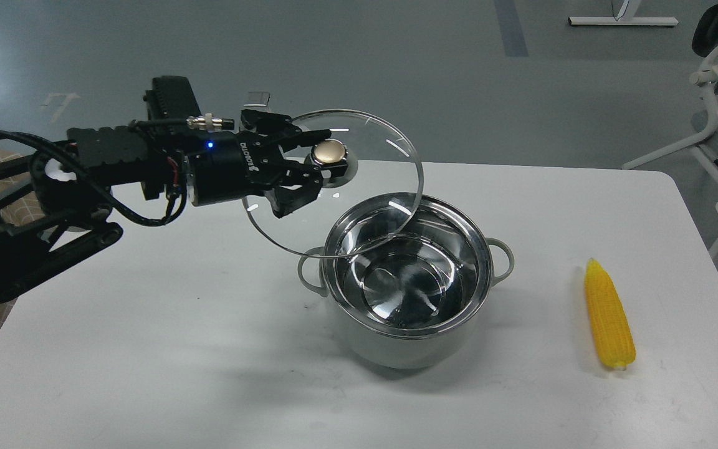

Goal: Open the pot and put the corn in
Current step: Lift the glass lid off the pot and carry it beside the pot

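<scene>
**Lid lifted, pot open on the bench**

The pot (409,280) stands near the middle of the white bench (147,324), its mouth mostly uncovered, with bare surface all around. The corn (609,315) lies well to its right, close to the bench's right edge. The left arm reaches in level from the left; its claw (309,163) grips the gold knob (329,151) of the glass lid (359,181), held tilted above the pot's rear-left rim.
</scene>
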`<act>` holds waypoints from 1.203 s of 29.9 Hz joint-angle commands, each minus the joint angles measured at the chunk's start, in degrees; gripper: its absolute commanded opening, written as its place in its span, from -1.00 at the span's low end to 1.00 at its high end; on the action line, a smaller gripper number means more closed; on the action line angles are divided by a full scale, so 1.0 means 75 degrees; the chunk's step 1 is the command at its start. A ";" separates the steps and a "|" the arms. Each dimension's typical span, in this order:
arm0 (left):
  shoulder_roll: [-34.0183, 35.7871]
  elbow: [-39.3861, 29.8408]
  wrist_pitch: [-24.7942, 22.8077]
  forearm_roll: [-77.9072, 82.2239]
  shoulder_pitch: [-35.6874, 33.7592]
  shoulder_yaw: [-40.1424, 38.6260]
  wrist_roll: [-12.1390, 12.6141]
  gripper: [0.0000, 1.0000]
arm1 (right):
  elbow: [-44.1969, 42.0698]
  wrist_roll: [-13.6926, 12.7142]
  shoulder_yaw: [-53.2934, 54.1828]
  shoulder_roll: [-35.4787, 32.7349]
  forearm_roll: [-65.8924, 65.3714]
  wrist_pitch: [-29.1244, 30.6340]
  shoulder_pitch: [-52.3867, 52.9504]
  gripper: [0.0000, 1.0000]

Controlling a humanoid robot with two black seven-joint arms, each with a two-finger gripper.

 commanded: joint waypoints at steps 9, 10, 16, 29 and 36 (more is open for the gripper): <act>0.2052 0.0463 0.1231 -0.0566 0.1758 0.0124 0.0033 -0.38 | 0.0163 0.0000 0.0012 0.0009 -0.0017 0.0000 -0.0034 1.00; 0.2053 0.0626 0.1359 -0.0578 0.2085 0.0112 0.0044 -0.38 | 0.0163 0.0000 0.0011 0.0009 -0.0017 0.0000 -0.0034 1.00; 0.1738 0.2241 0.1864 -0.0601 0.2837 0.0112 0.0021 -0.38 | 0.0151 0.0000 0.0011 -0.0049 -0.0017 0.0000 -0.0046 1.00; 0.0436 0.3721 0.2966 -0.0660 0.3869 0.0124 -0.0167 -0.36 | 0.0140 0.0000 0.0023 -0.0073 -0.0017 0.0000 -0.0140 1.00; 0.0154 0.4143 0.2966 -0.1328 0.3940 0.0147 -0.0190 -0.27 | 0.0151 0.0000 0.0023 -0.0073 -0.0017 0.0000 -0.0187 1.00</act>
